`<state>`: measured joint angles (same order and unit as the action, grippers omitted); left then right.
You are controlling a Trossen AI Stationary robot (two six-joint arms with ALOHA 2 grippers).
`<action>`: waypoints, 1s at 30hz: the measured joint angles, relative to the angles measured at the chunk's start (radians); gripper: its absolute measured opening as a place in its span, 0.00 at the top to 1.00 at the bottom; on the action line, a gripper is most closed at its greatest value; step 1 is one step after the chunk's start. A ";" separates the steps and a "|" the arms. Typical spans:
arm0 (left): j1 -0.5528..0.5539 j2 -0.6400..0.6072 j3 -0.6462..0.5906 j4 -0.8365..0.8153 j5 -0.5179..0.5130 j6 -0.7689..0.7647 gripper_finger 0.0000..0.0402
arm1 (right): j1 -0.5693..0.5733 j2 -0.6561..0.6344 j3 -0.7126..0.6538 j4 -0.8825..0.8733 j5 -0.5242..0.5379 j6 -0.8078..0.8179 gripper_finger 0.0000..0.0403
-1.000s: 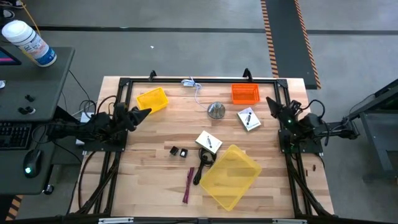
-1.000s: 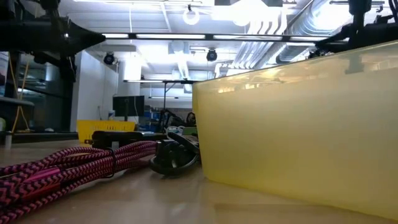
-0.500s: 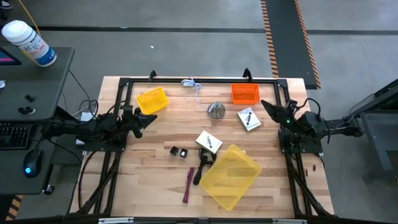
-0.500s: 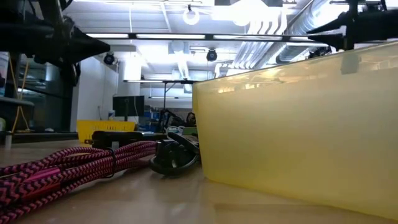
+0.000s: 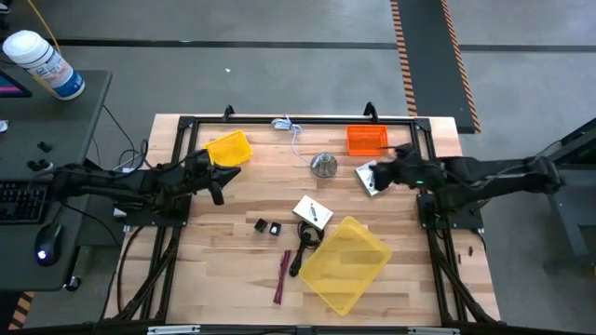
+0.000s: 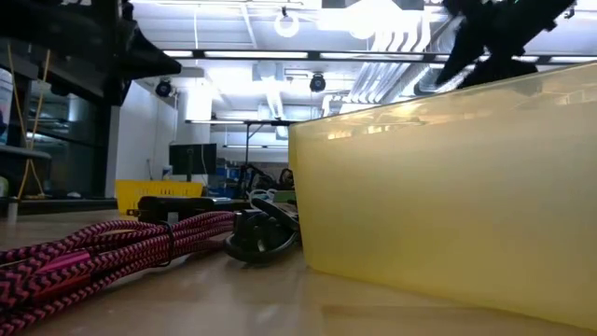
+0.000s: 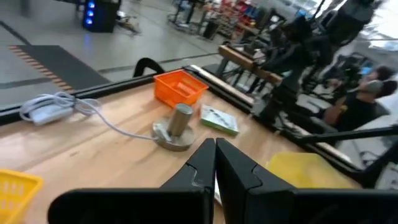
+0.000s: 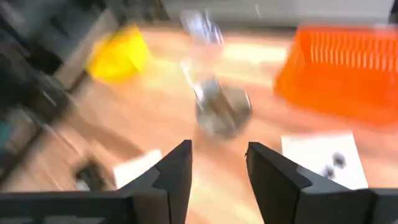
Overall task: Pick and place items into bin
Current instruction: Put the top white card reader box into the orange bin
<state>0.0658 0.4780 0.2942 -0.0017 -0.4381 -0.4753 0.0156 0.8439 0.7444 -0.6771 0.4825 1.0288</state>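
My right gripper (image 5: 380, 173) (image 8: 217, 168) hangs open above the table's far right, over one white card (image 5: 371, 181) (image 8: 323, 158). A second white card (image 5: 313, 212) lies at mid-table, with two tiny black cubes (image 5: 268, 226) to its left. Nearer the front, a black cable coil (image 5: 304, 244) (image 6: 261, 238) and a maroon cord bundle lie beside the large yellow bin (image 5: 345, 262) (image 6: 448, 187). My left gripper (image 5: 217, 186) (image 7: 214, 162) is shut with nothing in it, over the table's left part.
A silver metal dome (image 5: 323, 166) (image 8: 222, 111) stands between the two arms. At the far edge sit a small yellow basket (image 5: 228, 149), an orange basket (image 5: 367, 140) and a thin white-blue cord (image 5: 289, 126). A black frame rail (image 5: 298, 119) rims the table.
My right gripper has swung out from the right rail toward the table's left, coming over the far-right white card, and has opened. My left arm has reached a little farther out over the table, its gripper still shut. Nothing on the table has moved.
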 joint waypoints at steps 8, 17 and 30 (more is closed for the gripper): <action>0.000 0.077 0.007 0.005 0.001 -0.020 1.00 | -0.127 0.306 0.134 -0.213 -0.183 0.044 0.57; 0.000 0.076 0.007 0.006 0.000 -0.027 1.00 | -0.219 0.575 0.277 -0.307 -0.280 -0.034 0.49; 0.000 0.076 0.007 0.007 0.008 -0.028 1.00 | -0.286 0.836 0.310 -0.381 -0.408 -0.237 0.44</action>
<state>0.0654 0.5545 0.3012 0.0051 -0.4301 -0.5037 -0.2703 1.6795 1.0548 -1.0578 0.0748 0.7915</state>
